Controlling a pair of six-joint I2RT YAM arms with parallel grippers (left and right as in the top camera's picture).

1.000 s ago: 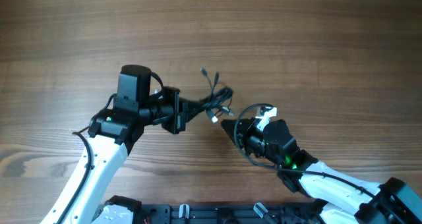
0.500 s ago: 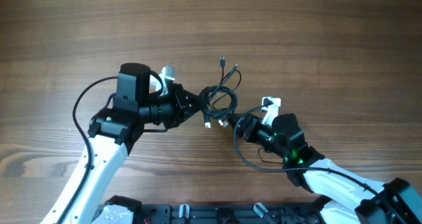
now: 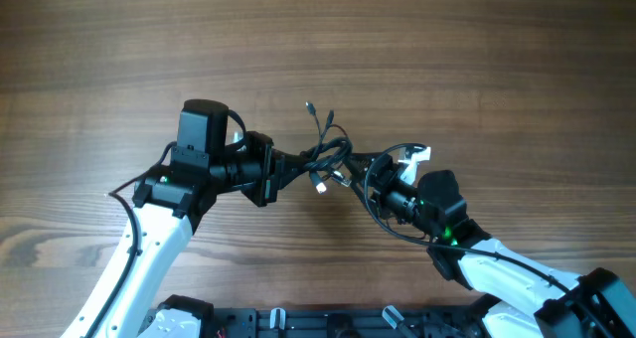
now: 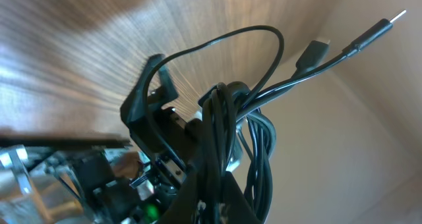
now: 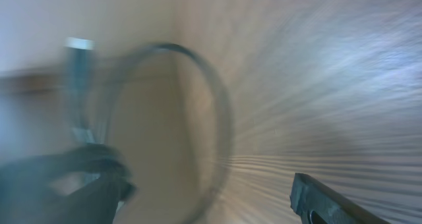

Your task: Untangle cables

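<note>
The cables [image 3: 325, 154] are a bundle of thin black wires with small plug ends, hanging well above the table's middle. My left gripper [image 3: 294, 166] is shut on the bundle's left side; in the left wrist view the cables [image 4: 227, 128] rise from between its dark fingers [image 4: 191, 197]. My right gripper [image 3: 363, 169] sits against the bundle's right edge, jaws wide apart. The right wrist view is blurred: a cable loop [image 5: 214, 118] and a plug [image 5: 80, 46] lie ahead of the spread fingers [image 5: 330, 201], with nothing gripped.
Wooden table [image 3: 477, 70] all around. The arms' own thicker black cables loop near each wrist, one by the right gripper [image 3: 383, 214]. The arm bases line the front edge [image 3: 328, 323].
The right gripper has opened from shut and moved up and right to the bundle's side. The left wrist rolled and came back, still holding the bundle.
</note>
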